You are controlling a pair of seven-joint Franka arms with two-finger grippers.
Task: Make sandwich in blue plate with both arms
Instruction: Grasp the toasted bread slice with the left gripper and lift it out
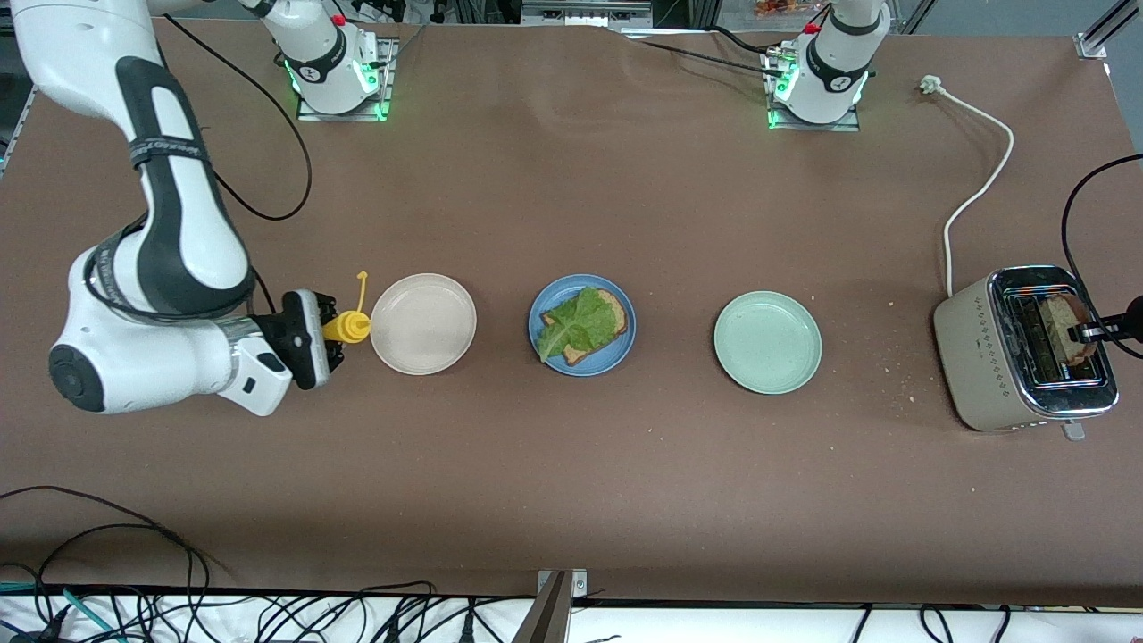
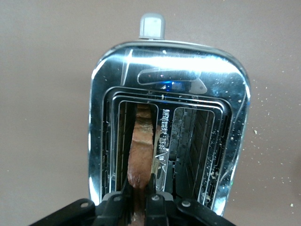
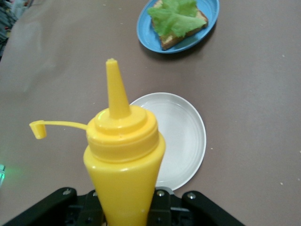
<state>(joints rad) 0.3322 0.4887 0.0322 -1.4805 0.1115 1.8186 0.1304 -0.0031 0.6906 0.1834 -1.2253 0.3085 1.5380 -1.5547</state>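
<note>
The left gripper [image 1: 1091, 334] clenches an upright brown bread slice [image 2: 140, 155] in the beige toaster's [image 1: 982, 348] slot; the right gripper [image 1: 332, 329] grasps a yellow squeeze bottle [image 3: 123, 160], beside the beige plate.

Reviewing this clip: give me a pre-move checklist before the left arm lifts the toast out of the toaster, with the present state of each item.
1. left gripper shut on the bread slice in the toaster slot: ok.
2. Slice free of the slot walls: cannot tell.
3. blue plate holds bottom slice topped with lettuce: ok.
4. right gripper shut on the yellow squeeze bottle, beside the beige plate, away from the blue plate: ok.
5. Bottle cap off the nozzle: ok.
</note>
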